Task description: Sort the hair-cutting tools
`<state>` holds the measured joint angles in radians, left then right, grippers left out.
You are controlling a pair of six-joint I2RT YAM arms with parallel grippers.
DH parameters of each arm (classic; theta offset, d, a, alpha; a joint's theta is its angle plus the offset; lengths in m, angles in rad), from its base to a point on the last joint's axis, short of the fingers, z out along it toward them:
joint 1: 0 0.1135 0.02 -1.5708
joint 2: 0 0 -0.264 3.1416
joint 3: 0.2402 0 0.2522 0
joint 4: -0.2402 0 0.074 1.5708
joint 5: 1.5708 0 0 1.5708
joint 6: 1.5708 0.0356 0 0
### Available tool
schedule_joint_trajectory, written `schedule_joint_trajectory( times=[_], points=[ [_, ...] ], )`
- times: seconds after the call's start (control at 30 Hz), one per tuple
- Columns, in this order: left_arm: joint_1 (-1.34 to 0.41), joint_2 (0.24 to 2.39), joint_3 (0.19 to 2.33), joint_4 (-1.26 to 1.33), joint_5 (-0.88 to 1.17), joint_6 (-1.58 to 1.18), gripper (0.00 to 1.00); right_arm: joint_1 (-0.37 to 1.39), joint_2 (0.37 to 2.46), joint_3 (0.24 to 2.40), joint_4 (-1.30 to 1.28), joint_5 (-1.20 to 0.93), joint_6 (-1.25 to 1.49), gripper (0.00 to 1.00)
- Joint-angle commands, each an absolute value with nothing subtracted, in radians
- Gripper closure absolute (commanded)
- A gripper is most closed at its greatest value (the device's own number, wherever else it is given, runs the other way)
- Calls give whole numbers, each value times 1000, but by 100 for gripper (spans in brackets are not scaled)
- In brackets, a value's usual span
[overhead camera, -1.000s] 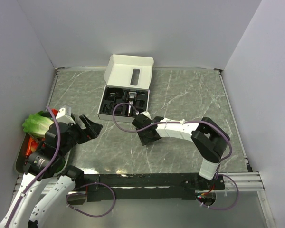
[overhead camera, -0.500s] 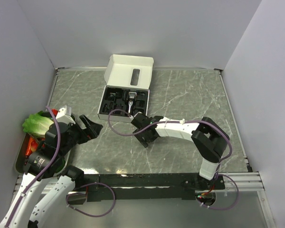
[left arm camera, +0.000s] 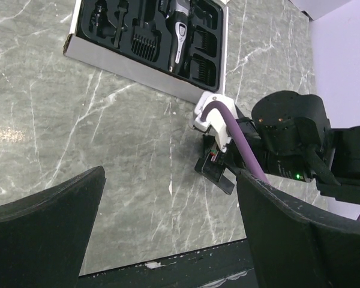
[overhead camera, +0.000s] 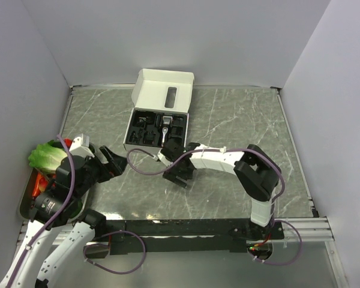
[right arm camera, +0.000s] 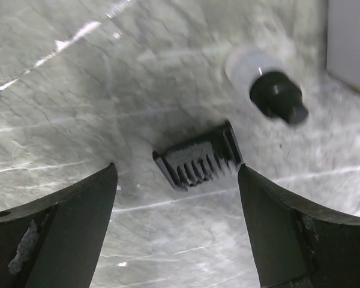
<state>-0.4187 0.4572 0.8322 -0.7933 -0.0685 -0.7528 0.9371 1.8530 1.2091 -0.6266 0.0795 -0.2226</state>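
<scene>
Right arm has swung toward frame left and turned its tool (right arm camera: 177, 174) near the box (left arm camera: 132, 69) corner; the purple cable loop shifted with it. Left arm barely changed.

Right tool is released: fingers wide apart, touching nothing. A comb (right arm camera: 198, 157) lies flat on the bench between them, teeth toward the camera, slightly skewed. In the top view the tool hides it, just below the box's lower right corner. Near the comb, upper right in the wrist view, sits a black stub (right arm camera: 279, 96) with a pale collar. Too blurred to say what it is.

Left tool (left arm camera: 171, 180) is also released and empty, hovering at lower left, well apart from the box.

The clipper (left arm camera: 180, 33) sits in the box insert, with more combs in slots around it.

Step, as I read it: right arm is lining up on the loose comb to pick it and take it to a slot.

Next move needs:
- drop straight down, fingers clear of the stub
- comb's long side runs roughly across the gap, so probably rotate the wrist to pinch the short body, not end to end
- grip the solid back, not the teeth
- low, flat part, so fingertips must nearly reach the bench
</scene>
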Motion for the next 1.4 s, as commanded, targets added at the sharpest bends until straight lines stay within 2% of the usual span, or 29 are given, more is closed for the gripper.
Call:
schedule_joint_trajectory(
  times=[0.0, 0.43, 0.73, 1.37],
  points=[
    [-420, 443, 876, -807, -72, -738, 3, 920, 1945, 1236, -672, 57, -337, 11],
    [-420, 449, 871, -808, -72, -736, 3, 874, 1965, 1261, -735, -25, -462, 12],
    [-420, 451, 873, -807, -71, -745, 3, 874, 1977, 1273, -733, -22, -453, 16],
    [-420, 460, 891, -818, -74, -749, 3, 850, 2036, 1374, -698, -49, -354, 16]
  ],
)
